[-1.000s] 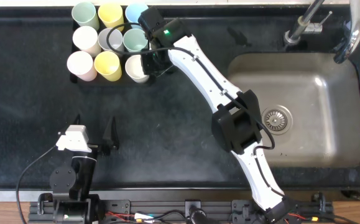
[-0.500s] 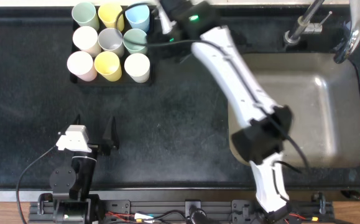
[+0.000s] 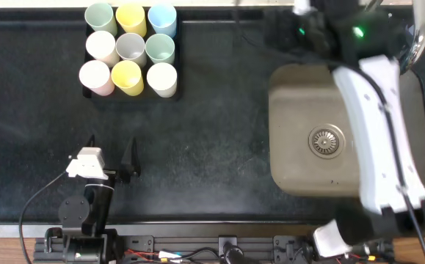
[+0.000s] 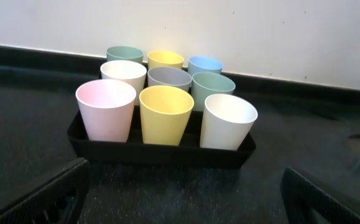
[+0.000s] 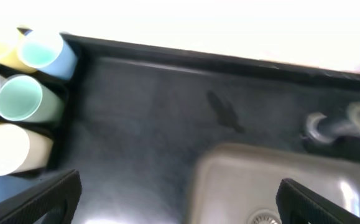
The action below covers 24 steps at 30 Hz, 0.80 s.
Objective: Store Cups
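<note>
Right gripper (image 5: 180,183) is spread wide, holding nothing, top right of the top view by the sink (image 3: 300,169). Nine cups (image 3: 130,50) sit in the tray (image 4: 161,154), upper left (looks full). Storing seems done, so next is probably just parking the arm.

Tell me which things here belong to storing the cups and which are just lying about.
Job:
- nine cups
- black tray holding them
- right gripper, open, near the sink
- left gripper, open

Just there:
- sink
- faucet
- countertop
</note>
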Motion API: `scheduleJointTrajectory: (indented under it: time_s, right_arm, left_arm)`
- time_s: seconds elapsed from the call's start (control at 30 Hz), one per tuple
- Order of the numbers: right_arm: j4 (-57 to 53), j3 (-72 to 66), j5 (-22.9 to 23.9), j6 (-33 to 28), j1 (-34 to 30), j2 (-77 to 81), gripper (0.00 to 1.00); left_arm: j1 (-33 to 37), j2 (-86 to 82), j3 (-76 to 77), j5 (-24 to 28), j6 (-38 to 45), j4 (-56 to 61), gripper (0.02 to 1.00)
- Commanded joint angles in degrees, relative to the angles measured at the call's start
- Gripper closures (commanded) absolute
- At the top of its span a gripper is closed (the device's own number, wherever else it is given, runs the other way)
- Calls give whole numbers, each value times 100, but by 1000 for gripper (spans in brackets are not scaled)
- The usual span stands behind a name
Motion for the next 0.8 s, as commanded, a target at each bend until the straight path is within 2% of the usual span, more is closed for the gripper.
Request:
scheduleJointTrajectory:
  time_s: [0.03, 0.27, 0.47, 0.8]
  right_arm:
    - [699, -1517, -2, -109, 2, -1084, 5]
    - [2363, -4006, -59, -7, -234, -2905, 3]
    - [3410, -5652, -459, 50, -691, -4288, 5]
    - [5359, -7707, -398, 52, -761, -6472, 5]
  left_arm:
    - [15, -59, -2, 72, -22, -17, 18]
    - [15, -59, -2, 72, -22, -17, 20]
    - [15, -59, -2, 72, -22, -17, 18]
    - [15, -59, -2, 72, -22, -17, 18]
